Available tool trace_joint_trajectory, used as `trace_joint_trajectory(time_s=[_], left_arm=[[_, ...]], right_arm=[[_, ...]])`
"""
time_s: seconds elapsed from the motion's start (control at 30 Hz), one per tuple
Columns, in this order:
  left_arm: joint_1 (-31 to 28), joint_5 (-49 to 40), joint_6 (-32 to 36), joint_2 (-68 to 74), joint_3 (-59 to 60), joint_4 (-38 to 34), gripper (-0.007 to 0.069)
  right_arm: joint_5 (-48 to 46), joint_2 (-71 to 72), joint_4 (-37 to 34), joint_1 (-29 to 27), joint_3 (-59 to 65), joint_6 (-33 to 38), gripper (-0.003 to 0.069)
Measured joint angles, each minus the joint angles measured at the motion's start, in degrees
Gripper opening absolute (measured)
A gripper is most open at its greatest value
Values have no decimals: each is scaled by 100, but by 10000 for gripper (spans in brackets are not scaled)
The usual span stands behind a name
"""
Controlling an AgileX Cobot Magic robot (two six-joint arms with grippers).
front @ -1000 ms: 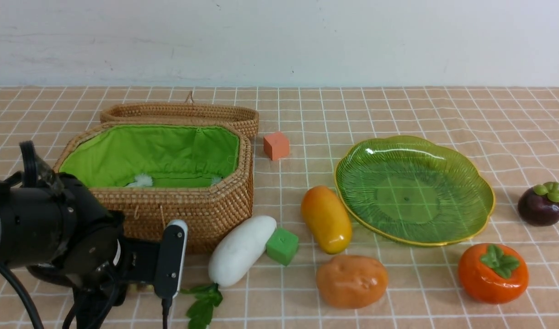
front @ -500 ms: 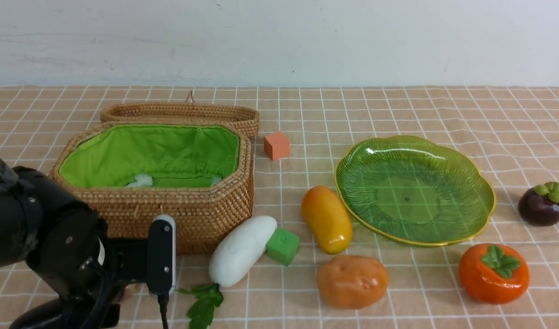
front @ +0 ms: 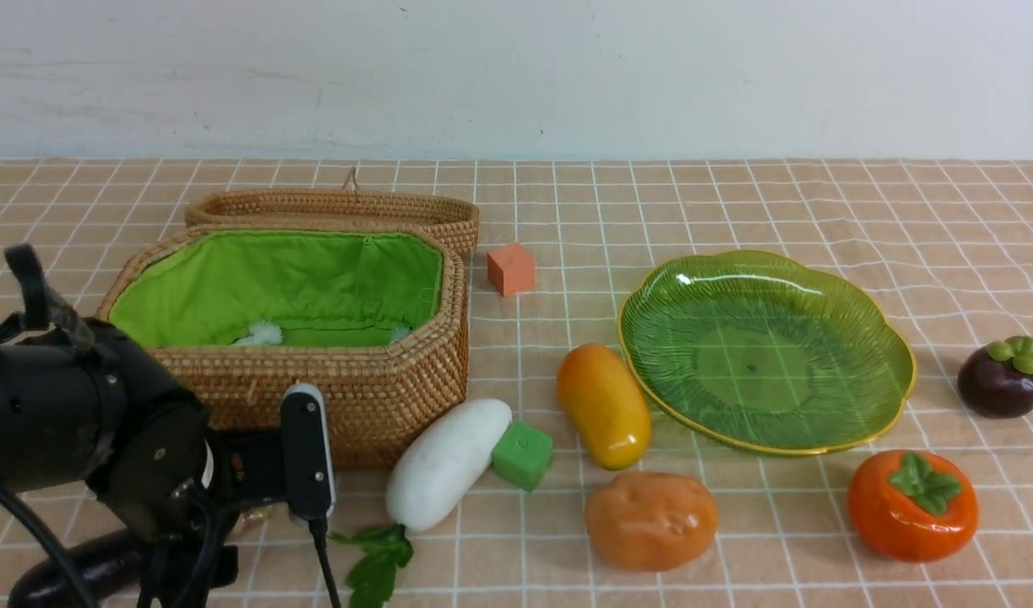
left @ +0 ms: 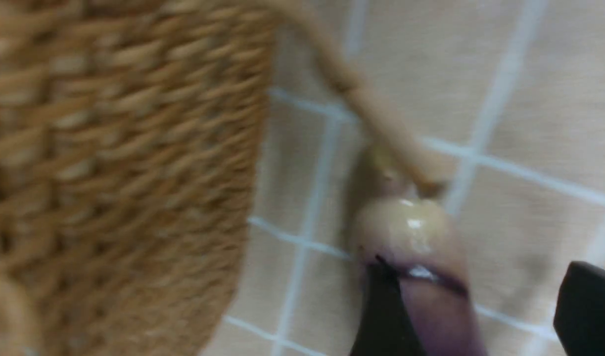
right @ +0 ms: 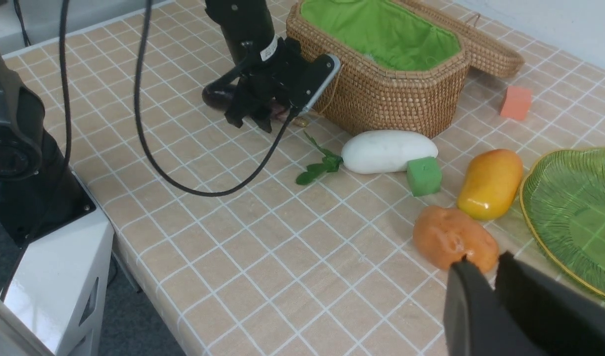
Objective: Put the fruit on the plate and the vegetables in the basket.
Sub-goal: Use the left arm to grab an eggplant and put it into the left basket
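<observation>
Left wrist view: the left gripper (left: 480,306) is standing spread and unloaded, its jaws straddling the stem end of the eggplant (left: 426,296), which is lying on the tablecloth (front: 736,211) just beside the basket (front: 372,380). Blur is hiding whether a finger is touching it.

Front view: the radish (front: 444,463) and potato (front: 649,518) are lying outside the basket. The mango (front: 602,405), persimmon (front: 910,505) and mangosteen (front: 1000,377) are sitting off the plate (front: 909,371).

The right gripper (right: 495,296) is hovering high above the table, apparently pinched together and empty.

Judged step: eggplant pickup. The next move is calling for closing on its body, lifting clear of the wicker wall and releasing inside.
</observation>
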State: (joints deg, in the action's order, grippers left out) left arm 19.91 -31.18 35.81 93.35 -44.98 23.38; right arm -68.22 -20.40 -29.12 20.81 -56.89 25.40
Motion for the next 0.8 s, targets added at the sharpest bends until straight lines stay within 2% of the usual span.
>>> trace_joint_trajectory(time_s=[0.27,0.33,0.4,0.63,0.8], left_arm=[[-3,-36,-150,175,-12,296,393],[-3,-55,-150,180,-12,343,335],[9,-117,-155,186,-6,355,242],[9,-708,-155,-177,59,4,242],[9,-965,-150,-1199,58,-364,242]], right_arm=[[0,0,0,0,0,0,95],[0,0,-5,0,0,0,98],[0,0,-5,0,0,0,99],[31,0,-5,0,0,0,103],[317,0,-5,0,0,0,106]])
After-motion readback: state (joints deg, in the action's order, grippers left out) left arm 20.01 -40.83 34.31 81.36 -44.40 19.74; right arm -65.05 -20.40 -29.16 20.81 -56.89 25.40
